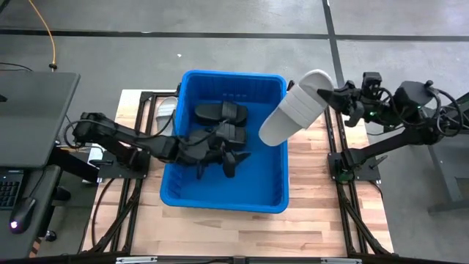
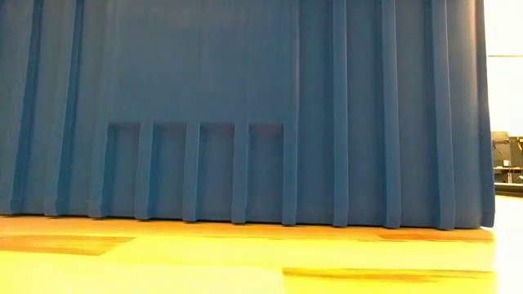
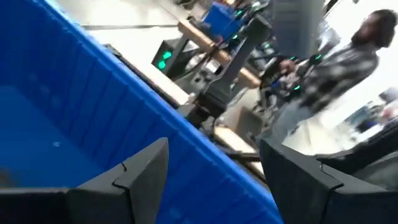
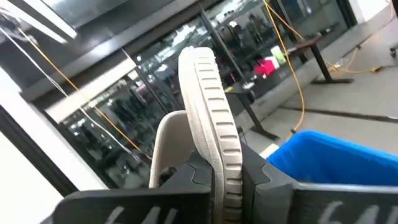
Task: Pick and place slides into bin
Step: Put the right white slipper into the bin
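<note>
The blue bin [image 1: 267, 172] stands mid-table and fills the low view [image 2: 245, 106]. Two black slides [image 1: 220, 112] [image 1: 229, 133] lie on its floor toward the far wall. My left gripper [image 1: 218, 166] reaches level into the bin just near of them, open, with nothing between its fingers [image 3: 214, 146]. My right gripper [image 1: 326, 94] is shut on a pale grey-white slide [image 1: 293, 110], held up over the bin's far right corner. Another pale slide [image 1: 165, 110] lies on the table at the bin's left wall, partly hidden. My right gripper pinches a ribbed pale band of the slide [image 4: 219, 146] between its two fingers [image 4: 198, 177], near the slide's far end. The fingers come level from the table's right. The slide is lifted clear and slants down toward the bin's inside.
Bare wooden tabletop [image 1: 322, 213] lies right of and near the bin. Black arm frames [image 1: 124, 158] flank the bin on both sides. A desk with a keyboard and mouse [image 1: 22, 209] stands left of the table. A person in a plaid shirt [image 3: 336, 74] stands beyond the table.
</note>
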{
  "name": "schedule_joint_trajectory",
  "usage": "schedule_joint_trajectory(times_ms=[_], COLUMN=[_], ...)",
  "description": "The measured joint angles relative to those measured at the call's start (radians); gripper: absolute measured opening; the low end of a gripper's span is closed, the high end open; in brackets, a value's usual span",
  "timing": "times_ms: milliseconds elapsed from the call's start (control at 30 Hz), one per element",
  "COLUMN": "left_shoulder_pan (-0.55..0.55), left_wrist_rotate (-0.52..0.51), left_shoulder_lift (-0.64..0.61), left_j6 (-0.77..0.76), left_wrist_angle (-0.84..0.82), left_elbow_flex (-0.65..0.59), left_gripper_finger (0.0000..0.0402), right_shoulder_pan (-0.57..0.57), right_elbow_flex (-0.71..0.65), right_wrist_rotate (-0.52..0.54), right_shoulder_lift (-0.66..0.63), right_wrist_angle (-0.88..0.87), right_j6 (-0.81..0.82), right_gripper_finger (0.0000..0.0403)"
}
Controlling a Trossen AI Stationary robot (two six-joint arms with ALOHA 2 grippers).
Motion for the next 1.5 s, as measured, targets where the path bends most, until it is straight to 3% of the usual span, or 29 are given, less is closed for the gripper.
schedule_joint_trajectory(times_ms=[200,500,933,1133,1500], left_shoulder_pan=[0.027,0.051,0.015,0.008,0.005], left_wrist_rotate=[0.014,0.014,0.0,0.06,0.201], left_shoulder_lift=[-0.003,0.0,-0.001,-0.016,-0.024], left_j6=[0.061,0.063,0.109,0.218,0.21], left_wrist_angle=[0.259,0.205,0.174,0.284,0.262], left_elbow_flex=[-0.042,-0.047,-0.042,-0.043,-0.043], left_gripper_finger=[0.0243,0.0244,0.0244,0.0244,0.0244], right_shoulder_pan=[0.0,0.0,0.069,0.123,0.123], right_elbow_flex=[0.001,0.001,-0.001,-0.001,-0.001], right_wrist_rotate=[0.041,0.032,-0.025,0.148,0.123], right_shoulder_lift=[0.083,0.205,0.148,0.148,0.14], right_wrist_angle=[0.009,0.125,0.209,0.146,0.251], right_j6=[0.008,-0.033,0.058,0.019,-0.082], right_gripper_finger=[0.0002,0.0001,0.0001,0.0001,0.0])
